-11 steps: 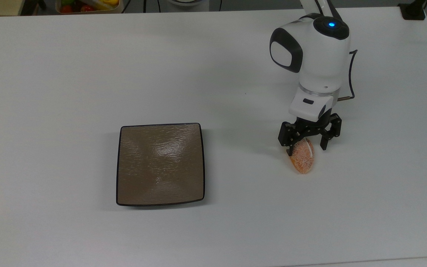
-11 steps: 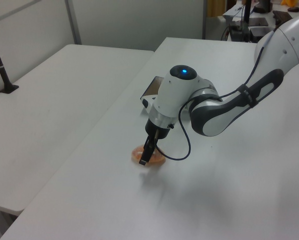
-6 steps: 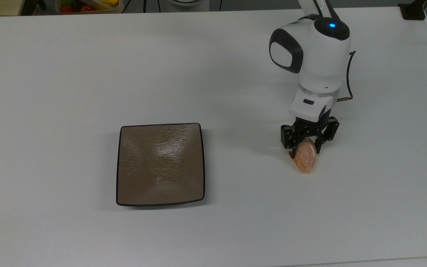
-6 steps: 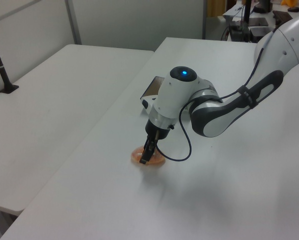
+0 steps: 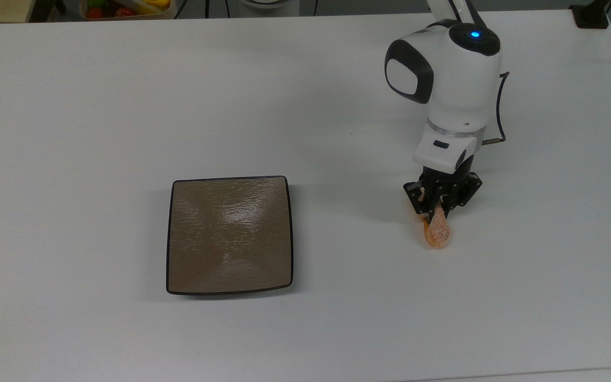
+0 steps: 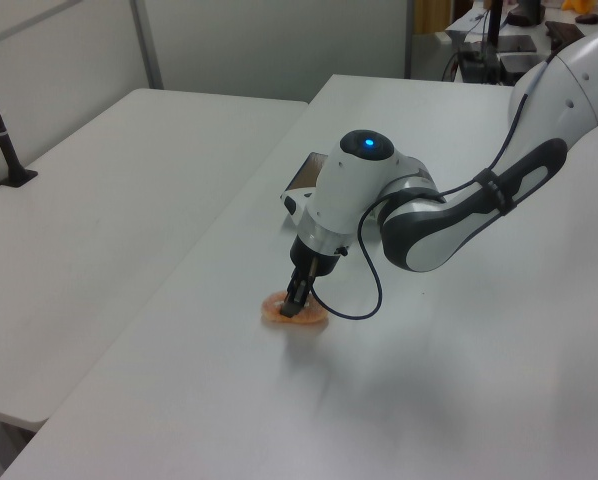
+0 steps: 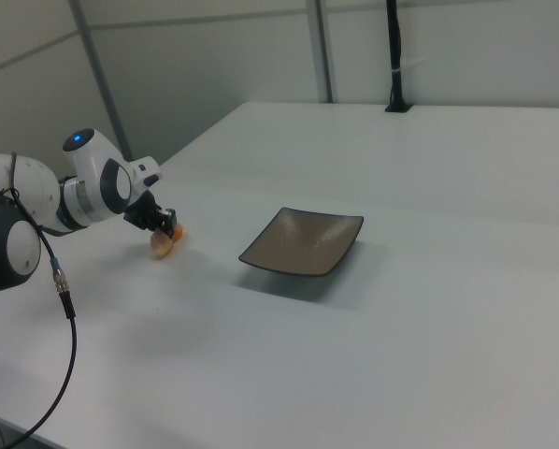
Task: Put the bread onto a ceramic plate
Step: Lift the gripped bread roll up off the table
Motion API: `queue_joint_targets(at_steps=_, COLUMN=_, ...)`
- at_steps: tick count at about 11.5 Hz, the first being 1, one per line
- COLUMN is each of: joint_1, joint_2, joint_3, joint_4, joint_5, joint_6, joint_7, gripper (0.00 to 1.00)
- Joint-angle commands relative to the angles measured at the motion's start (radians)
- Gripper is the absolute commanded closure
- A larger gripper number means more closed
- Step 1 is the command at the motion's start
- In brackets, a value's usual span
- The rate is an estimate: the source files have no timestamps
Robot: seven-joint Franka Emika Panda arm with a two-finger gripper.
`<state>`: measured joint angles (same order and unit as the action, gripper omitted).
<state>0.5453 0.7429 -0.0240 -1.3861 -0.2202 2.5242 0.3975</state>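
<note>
- Pincer (image 5: pixel 437 208): pressed onto the bread (image 5: pixel 437 232), low at the worktop (image 5: pixel 305 329).
- Bread: small, likely light, soft, sugary; hold mid-body, gently.
- Ceramic plate (image 5: pixel 229 235): well apart, empty.

I can read no text, label, brand or number anywhere on my feeds: nothing legible on the arm, the plate or the bench.
</note>
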Motion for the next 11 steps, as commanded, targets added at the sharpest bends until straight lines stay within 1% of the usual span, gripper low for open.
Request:
queue_joint_targets(at_steps=1, joint_1=-0.005, joint_2=-0.120, joint_3=-0.005, joint_4=-0.083, joint_5=0.007, joint_6=-0.043, joint_7=0.018, gripper=0.82)
queue_joint_targets(at_steps=2, joint_1=-0.014, joint_2=-0.172, joint_3=-0.005, joint_4=-0.093, joint_5=0.033, joint_6=-0.098, joint_7=0.018, gripper=0.82)
queue_joint_targets(at_steps=5, joint_1=-0.060, joint_2=-0.322, joint_3=-0.005, joint_4=-0.102, joint_5=0.166, joint_6=-0.293, joint_7=0.005, gripper=0.81)
queue_joint_targets(at_steps=6, joint_1=-0.076, joint_2=-0.376, joint_3=-0.005, joint_4=-0.106, joint_5=0.188, joint_6=-0.355, joint_7=-0.024, gripper=0.81)
queue_joint_targets(at_steps=7, joint_1=-0.096, joint_2=-0.429, joint_3=-0.005, joint_4=-0.117, joint_5=0.208, joint_6=-0.428, joint_7=-0.069, gripper=0.81)
queue_joint_targets(at_steps=9, joint_1=-0.140, joint_2=-0.549, joint_3=-0.005, joint_4=-0.171, joint_5=0.261, joint_6=-0.540, joint_7=-0.188, gripper=0.81)
queue_joint_targets(at_steps=11, joint_1=-0.201, joint_2=-0.643, joint_3=-0.005, joint_4=-0.215, joint_5=0.291, joint_6=-0.622, joint_7=-0.349, gripper=0.81)
